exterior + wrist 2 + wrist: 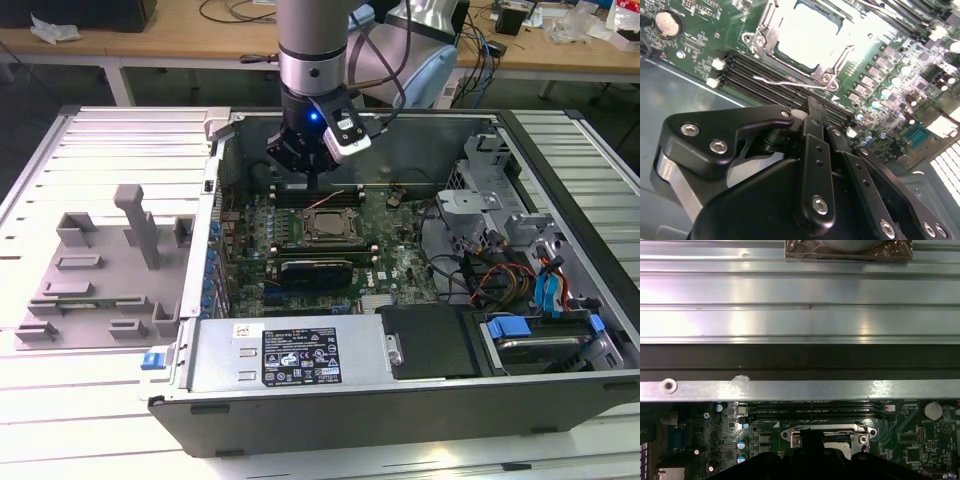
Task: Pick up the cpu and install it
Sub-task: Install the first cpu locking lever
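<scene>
Below the pressed-together gripper (pixel 812 107), the cpu (pixel 807 35) sits apart in the socket frame (pixel 790 75).

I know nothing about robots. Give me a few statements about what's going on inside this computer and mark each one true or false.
1. The gripper hangs inside the open computer case, above the green circuit board. True.
2. The cpu lies on the grey plastic blocks beside the case. False: a pale square chip sits in the metal socket frame on the circuit board.
3. The socket's thin wire lever shows beside the frame in the second wrist view. True.
4. The case stands on a wooden floor. False: it rests on a ribbed metal table.
5. A round coin battery sits on the circuit board. True.
</scene>
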Robot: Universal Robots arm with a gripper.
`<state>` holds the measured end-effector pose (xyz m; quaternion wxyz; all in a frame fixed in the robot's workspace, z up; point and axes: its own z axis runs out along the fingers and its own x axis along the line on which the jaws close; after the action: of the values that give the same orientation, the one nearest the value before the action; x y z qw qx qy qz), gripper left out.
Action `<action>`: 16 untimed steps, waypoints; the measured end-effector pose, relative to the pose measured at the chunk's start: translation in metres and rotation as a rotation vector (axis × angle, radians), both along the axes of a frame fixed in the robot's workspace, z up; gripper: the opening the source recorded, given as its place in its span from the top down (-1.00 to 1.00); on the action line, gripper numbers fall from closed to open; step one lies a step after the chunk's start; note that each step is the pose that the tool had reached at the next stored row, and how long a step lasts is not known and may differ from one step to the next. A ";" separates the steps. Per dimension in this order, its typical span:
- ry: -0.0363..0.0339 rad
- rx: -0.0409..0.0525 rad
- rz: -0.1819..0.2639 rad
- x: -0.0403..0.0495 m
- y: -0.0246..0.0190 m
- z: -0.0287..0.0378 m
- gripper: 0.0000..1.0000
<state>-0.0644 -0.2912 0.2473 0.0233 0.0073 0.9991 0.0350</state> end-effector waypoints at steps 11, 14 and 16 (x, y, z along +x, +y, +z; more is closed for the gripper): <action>0.0002 -0.0049 -0.015 0.0195 0.0047 -0.0209 0.79; 0.0000 -0.0047 -0.036 0.0196 0.0048 -0.0223 0.79; 0.0001 -0.0048 -0.060 0.0197 0.0048 -0.0235 0.79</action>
<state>-0.0447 -0.2864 0.2238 0.0243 0.0372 0.9985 0.0319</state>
